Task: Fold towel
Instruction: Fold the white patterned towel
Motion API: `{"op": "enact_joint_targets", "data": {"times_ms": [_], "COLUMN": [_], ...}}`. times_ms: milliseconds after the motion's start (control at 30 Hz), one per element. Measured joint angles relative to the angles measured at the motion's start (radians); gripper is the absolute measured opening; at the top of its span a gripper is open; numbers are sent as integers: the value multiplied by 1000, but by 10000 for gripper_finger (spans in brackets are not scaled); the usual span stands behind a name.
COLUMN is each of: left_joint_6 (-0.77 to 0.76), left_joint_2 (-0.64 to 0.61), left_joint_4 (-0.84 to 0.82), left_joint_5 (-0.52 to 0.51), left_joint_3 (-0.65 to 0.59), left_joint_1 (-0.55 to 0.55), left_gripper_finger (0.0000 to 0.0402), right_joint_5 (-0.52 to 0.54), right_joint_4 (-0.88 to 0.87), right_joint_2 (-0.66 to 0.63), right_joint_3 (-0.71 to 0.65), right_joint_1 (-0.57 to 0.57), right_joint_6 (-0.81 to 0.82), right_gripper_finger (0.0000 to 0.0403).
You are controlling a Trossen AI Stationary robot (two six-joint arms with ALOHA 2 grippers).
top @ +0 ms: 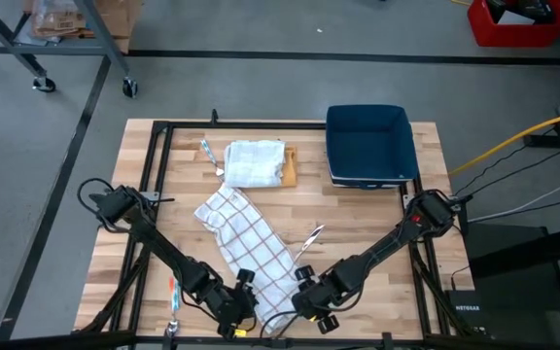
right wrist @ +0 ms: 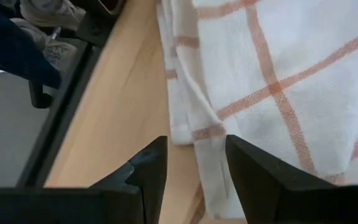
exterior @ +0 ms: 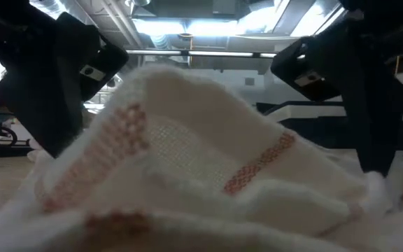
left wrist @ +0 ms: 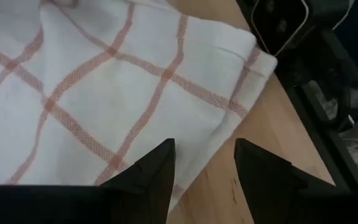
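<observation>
Ceiling lights [exterior: 187, 26] glare; near towel [exterior: 187, 175] blurred.

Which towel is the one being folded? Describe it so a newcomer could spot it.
On the wooden table, look at the near edge, between the left gripper and the right gripper. The checked towel runs diagonally from there toward the middle. Its thin reddish grid sets it apart from the plain white folded towel beside the blue bin.
</observation>
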Motion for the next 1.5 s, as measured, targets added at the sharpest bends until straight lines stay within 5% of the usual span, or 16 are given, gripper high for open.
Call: {"op": "enact_joint_targets", "data": {"times_ms": [600, 967, 1500], "left_joint_6": [4, -188, -371], "left_joint_2": [67, 67, 41], "left_joint_4": [20, 52, 144], "left_joint_5": [-12, -56, -240], "left_joint_3": [2, 0, 0], "left_joint_1": [-2, -20, -86], "left_gripper_finger": [156, 28, 2], "right_joint_5": [16, -5, 47], "right_joint_4": [31, 139, 190], "right_joint_2": [52, 57, -32], "right_joint_3": [3, -1, -1], "right_joint_1": [1, 0, 1], "right_joint_6": [12, 83, 189], "right_gripper_finger": [163, 9, 6]}}
